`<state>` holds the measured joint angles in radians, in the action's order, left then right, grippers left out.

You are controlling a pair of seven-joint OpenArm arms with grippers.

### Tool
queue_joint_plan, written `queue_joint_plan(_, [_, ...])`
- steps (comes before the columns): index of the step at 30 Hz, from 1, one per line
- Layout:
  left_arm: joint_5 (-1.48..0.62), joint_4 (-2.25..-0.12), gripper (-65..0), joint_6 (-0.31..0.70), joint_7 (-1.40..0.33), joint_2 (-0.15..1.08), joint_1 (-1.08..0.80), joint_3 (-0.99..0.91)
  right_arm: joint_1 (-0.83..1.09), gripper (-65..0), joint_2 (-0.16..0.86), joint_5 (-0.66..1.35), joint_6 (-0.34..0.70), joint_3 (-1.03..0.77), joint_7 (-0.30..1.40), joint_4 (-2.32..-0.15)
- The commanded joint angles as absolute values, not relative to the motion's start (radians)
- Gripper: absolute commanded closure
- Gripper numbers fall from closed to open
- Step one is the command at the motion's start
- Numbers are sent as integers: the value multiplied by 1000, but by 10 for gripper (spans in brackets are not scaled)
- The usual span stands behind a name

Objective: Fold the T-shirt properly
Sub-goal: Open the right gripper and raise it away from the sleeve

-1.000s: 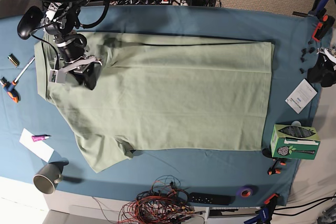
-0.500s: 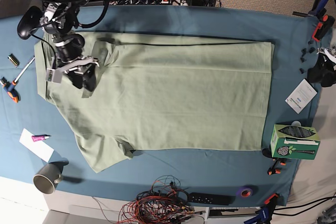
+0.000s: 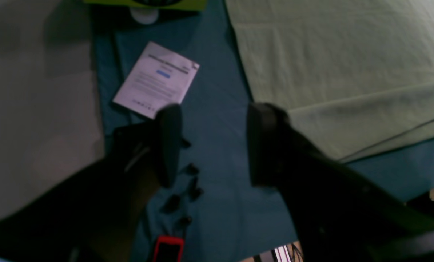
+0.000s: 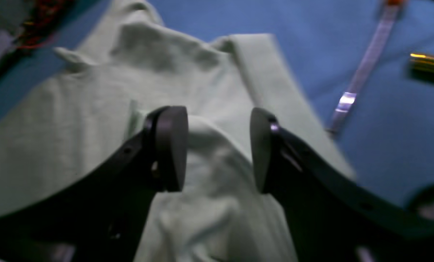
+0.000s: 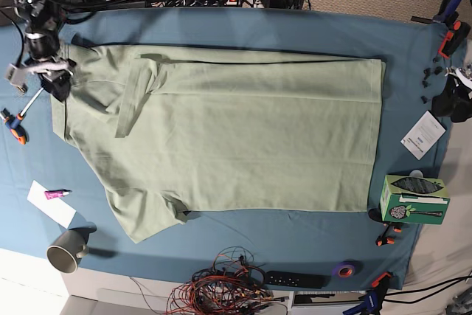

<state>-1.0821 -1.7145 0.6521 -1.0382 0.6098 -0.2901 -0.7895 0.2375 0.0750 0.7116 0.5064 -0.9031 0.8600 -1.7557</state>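
Both the right end effector (image 4: 217,149) and left end effector (image 3: 209,145) stand open, empty, leaving the T-shirt (image 5: 243,134) flat for folding.

Table under teal-blue cloth (image 5: 295,31), cluttered round the edges.
T-shirt (image 5: 251,138) lies flat mid-cloth, collar end at the base view's left. That side: screwdriver (image 5: 15,125), small brass-coloured piece (image 5: 18,84), pink marker (image 5: 57,194) on a white sheet (image 5: 53,206), grey mug (image 5: 66,250). Near edge: red wire tangle (image 5: 221,289), black remote (image 5: 295,279), purple tape roll (image 5: 344,269). Opposite side: green box (image 5: 413,198), white card (image 5: 422,135), small black bits (image 5: 430,75), orange clamps (image 5: 386,237).
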Motion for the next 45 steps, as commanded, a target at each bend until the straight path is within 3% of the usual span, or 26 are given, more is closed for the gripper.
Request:
queue_joint_plan(1, [-1101,-1729,-296,655,-1016,634,-286,-799,236,-281,95,732,512,-909,837,-1773])
queue_joint_plan(24, [-1113,-1729,-296,652,-1070,635,-359,-794,243,-281,97,706,512,-858,837,-1773])
queue_joint_plan(29, [-1123,-1729,-297,655,-1077,634,-419,-794,312,-282,97,706,488,-859,850,-1773])
queue_joint_plan(33, [-1123,-1729,-297,655,-1084,634,-421,-794,376,-323,93,739,464,-866,854,-1773])
queue_joint_plan(45, [-1123,-1729,-296,655,-1084,634,-421,-794,465,-323,25,871,373,-983,856,-1773])
